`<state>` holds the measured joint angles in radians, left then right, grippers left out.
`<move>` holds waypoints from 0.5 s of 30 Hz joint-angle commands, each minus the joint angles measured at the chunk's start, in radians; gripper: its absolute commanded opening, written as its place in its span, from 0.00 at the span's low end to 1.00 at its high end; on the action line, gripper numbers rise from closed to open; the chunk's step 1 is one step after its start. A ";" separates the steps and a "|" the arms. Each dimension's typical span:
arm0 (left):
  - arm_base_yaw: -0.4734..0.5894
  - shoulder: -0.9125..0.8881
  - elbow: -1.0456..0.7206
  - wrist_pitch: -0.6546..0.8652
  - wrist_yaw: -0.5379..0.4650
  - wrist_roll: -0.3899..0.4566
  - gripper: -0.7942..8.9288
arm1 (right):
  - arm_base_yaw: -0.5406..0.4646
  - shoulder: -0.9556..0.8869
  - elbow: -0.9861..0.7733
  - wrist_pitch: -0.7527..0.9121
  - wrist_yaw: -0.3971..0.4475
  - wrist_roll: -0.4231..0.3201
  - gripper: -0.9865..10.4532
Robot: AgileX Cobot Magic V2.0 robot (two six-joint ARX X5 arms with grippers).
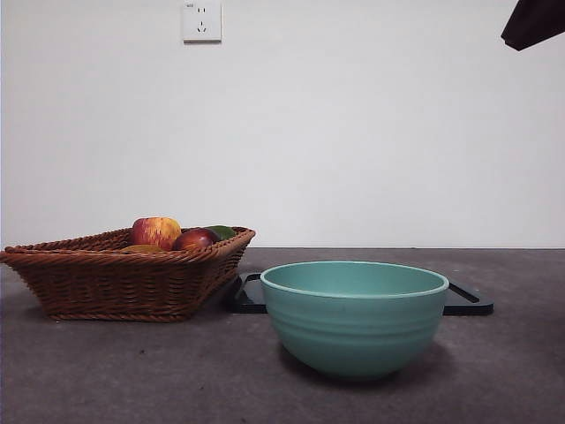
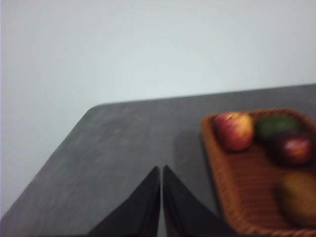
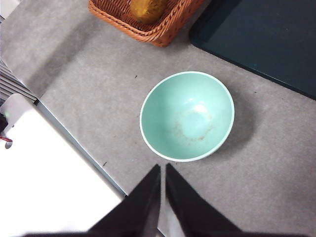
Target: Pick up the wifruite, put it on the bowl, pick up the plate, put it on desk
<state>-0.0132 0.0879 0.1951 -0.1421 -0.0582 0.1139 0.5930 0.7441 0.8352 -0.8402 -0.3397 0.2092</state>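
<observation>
While my right arm waits above the desk (image 1: 106, 371) and my left arm moves, my left gripper (image 2: 161, 170) and right gripper (image 3: 163, 168) each have jaws pressed together, holding nothing. Wifruite (image 2: 298, 197) lies in the basket (image 1: 124, 283) with the apple (image 1: 156, 231), a dark red fruit (image 1: 194, 239) and a green one (image 2: 276, 126). Bowl (image 1: 353, 318) stands empty beside the basket, a dark tray (image 3: 266, 39) just behind it.
</observation>
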 commanded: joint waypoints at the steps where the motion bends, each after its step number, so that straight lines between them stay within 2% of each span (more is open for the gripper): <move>1: 0.002 -0.032 -0.041 0.004 -0.034 -0.002 0.09 | 0.007 0.005 0.016 0.009 0.000 -0.009 0.09; 5: 0.002 -0.077 -0.094 0.002 -0.083 -0.002 0.09 | 0.007 0.005 0.016 0.009 0.000 -0.009 0.09; 15: 0.002 -0.085 -0.161 0.000 -0.085 -0.022 0.09 | 0.007 0.005 0.016 0.009 0.000 -0.009 0.09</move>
<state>-0.0132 0.0051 0.0380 -0.1539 -0.1402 0.1051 0.5930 0.7441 0.8352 -0.8398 -0.3401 0.2089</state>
